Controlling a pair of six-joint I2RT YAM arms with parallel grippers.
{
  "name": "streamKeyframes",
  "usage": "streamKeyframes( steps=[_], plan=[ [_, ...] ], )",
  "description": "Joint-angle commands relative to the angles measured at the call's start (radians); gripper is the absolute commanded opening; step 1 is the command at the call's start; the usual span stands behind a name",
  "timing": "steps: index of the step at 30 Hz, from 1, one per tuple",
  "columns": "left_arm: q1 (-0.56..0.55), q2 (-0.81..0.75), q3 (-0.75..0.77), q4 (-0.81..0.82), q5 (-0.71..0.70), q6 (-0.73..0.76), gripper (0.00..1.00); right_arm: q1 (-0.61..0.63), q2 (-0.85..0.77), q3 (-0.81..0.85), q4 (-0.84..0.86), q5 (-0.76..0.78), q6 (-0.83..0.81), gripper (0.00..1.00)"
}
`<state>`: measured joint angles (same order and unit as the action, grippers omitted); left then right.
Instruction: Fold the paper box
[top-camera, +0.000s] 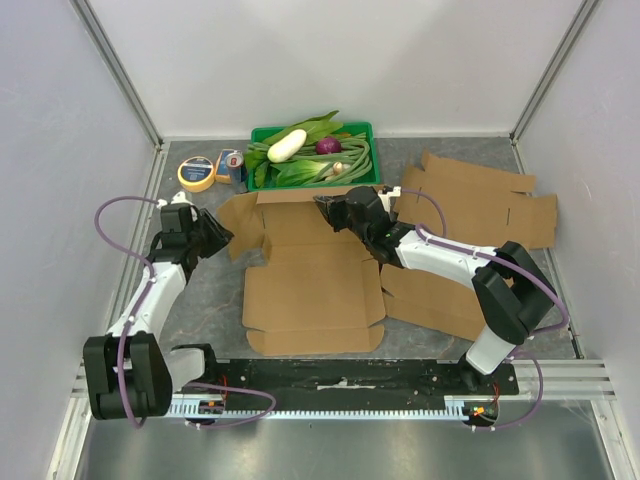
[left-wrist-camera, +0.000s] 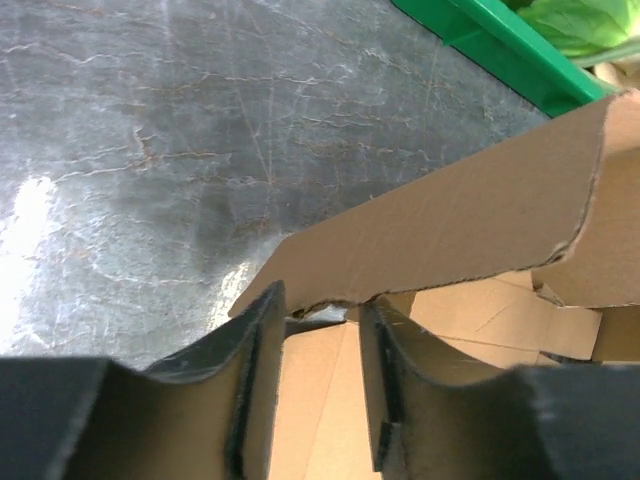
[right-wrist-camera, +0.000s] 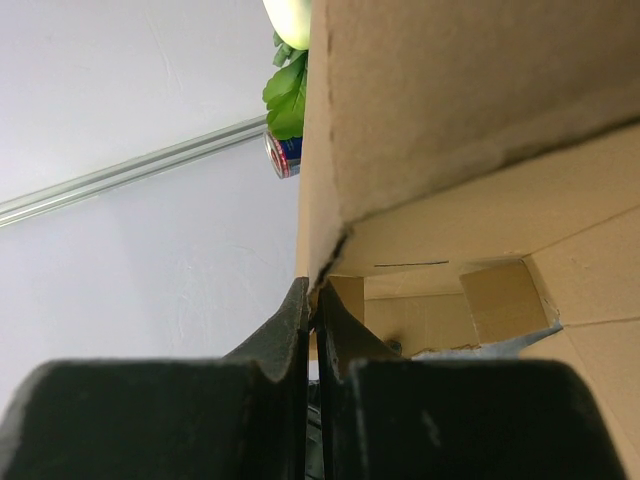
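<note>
**While One Claw Pinches a Flap, the Other Hangs Half Open**

Because a raised flap drops back unless something props it, the right claw (right-wrist-camera: 314, 300) is pressed fully closed on the thin edge of the brown cardboard box blank (top-camera: 315, 285). It grips near the middle of the far side, where a flap stands upright, and that pinch looks meant to anchor the fold.

The left claw (left-wrist-camera: 322, 305) is partly open, with its fingers apart on either side of the blank's far left flap. Nothing is clamped there. The flap's ragged rim sits right at the tips, so closing on it appears to be the step in hand.

The blank lies in the middle of the grey marbled surface (top-camera: 200, 300). Its main panels are flat and only the far flaps are lifted, so the folding seems barely begun.

Just beyond it is a green plastic tray (top-camera: 262, 133) of vegetables, with a yellow round container (top-camera: 196, 173) and a small red-and-blue can (top-camera: 236, 165) to the tray's left. Spare flat cardboard sheets (top-camera: 480, 200) lie to the right.

The can's print and the container's blue label are too small to read, and no writing shows on the cardboard.
</note>
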<state>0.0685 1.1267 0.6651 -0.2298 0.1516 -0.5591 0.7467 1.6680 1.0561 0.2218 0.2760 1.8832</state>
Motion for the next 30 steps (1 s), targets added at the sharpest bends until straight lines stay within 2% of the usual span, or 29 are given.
streamKeyframes(
  steps=[1, 3, 4, 6, 9, 15, 19, 23, 30],
  plan=[
    [-0.036, 0.035, 0.077, 0.043, 0.034, 0.056, 0.3, 0.002, -0.011, -0.001, -0.007, -0.001, -0.021, 0.07],
    [-0.048, 0.015, 0.079, 0.041, 0.051, 0.05, 0.23, 0.003, -0.013, -0.002, -0.012, 0.002, -0.029, 0.06],
    [-0.058, 0.002, 0.08, 0.04, 0.055, 0.045, 0.16, 0.002, -0.014, -0.004, -0.013, 0.003, -0.029, 0.06],
    [-0.088, -0.03, 0.08, 0.029, 0.068, 0.036, 0.08, 0.003, -0.016, -0.007, -0.015, 0.005, -0.03, 0.06],
    [-0.107, -0.06, 0.07, 0.009, 0.072, 0.019, 0.03, 0.008, -0.016, -0.011, -0.016, 0.008, -0.029, 0.06],
    [-0.131, -0.165, -0.025, 0.047, 0.085, -0.065, 0.02, 0.023, -0.024, -0.028, -0.007, 0.009, -0.035, 0.05],
    [-0.159, -0.277, -0.172, 0.139, 0.052, -0.104, 0.02, 0.034, -0.048, -0.053, 0.014, 0.008, -0.076, 0.05],
    [-0.176, -0.392, -0.297, 0.257, 0.031, -0.108, 0.02, 0.057, -0.08, -0.14, 0.071, 0.008, -0.145, 0.05],
    [-0.203, -0.448, -0.39, 0.322, 0.062, -0.133, 0.02, 0.088, -0.123, -0.275, 0.129, 0.012, -0.233, 0.05]
  ],
)
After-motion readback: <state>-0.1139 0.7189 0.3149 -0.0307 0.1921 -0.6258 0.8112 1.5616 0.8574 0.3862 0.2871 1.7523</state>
